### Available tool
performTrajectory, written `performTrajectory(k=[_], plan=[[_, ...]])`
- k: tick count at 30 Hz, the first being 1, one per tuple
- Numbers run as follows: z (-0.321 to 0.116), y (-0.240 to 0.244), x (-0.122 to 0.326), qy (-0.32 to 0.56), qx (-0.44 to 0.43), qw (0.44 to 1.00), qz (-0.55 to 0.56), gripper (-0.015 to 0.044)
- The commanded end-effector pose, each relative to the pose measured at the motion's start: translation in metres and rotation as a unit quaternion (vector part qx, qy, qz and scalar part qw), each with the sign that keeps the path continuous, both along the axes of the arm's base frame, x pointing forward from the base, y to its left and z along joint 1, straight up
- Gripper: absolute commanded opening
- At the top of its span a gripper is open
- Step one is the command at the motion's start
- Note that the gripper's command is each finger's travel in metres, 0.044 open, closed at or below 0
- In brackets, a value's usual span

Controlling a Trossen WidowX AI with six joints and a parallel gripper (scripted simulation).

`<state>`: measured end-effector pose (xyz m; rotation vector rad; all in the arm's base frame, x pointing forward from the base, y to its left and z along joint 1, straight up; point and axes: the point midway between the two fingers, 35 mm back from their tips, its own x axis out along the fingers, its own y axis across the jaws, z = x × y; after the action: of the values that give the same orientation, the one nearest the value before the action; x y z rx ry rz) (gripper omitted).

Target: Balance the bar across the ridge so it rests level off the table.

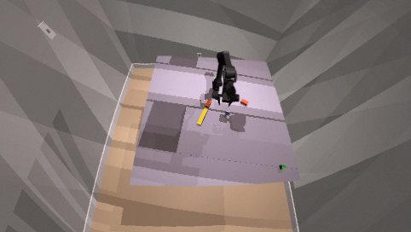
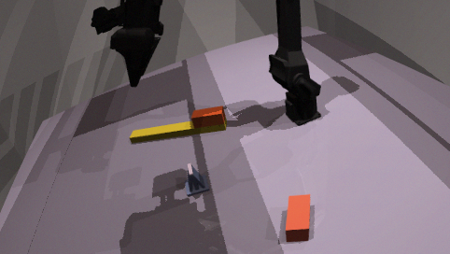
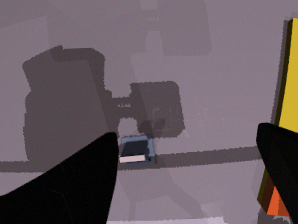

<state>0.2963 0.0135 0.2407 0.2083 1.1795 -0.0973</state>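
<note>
Exterior: orange block [image 2: 298, 217] apart from ridge [image 1: 227, 113] [image 2: 196, 181] [image 3: 137, 149], another atop yellow bar [image 1: 202, 117] [image 2: 161, 132] [image 3: 290, 80]

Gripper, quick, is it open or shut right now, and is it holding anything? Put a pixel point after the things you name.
The gripper [image 1: 223, 103] [image 2: 134, 86] [image 3: 188, 137] is open, with nothing between its fingers.

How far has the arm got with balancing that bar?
Nothing looks finished: the yellow bar lies on the table, an orange block on one end, away from the small blue ridge. The pincer is open and empty. Left: lifting the bar, levelling it on the ridge, letting go.
</note>
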Motion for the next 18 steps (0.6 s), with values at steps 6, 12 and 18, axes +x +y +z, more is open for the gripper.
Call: performTrajectory(k=[6,12,18], plan=[[-0.031,-0.043,0.003,0.058,-0.015,0.998,-0.033,0.0315],[-0.05,-0.07,0.001,0.095,-0.017,0.994,-0.054,0.0315],[-0.069,-0.097,-0.005,0.131,-0.014,0.989,-0.073,0.0315]])
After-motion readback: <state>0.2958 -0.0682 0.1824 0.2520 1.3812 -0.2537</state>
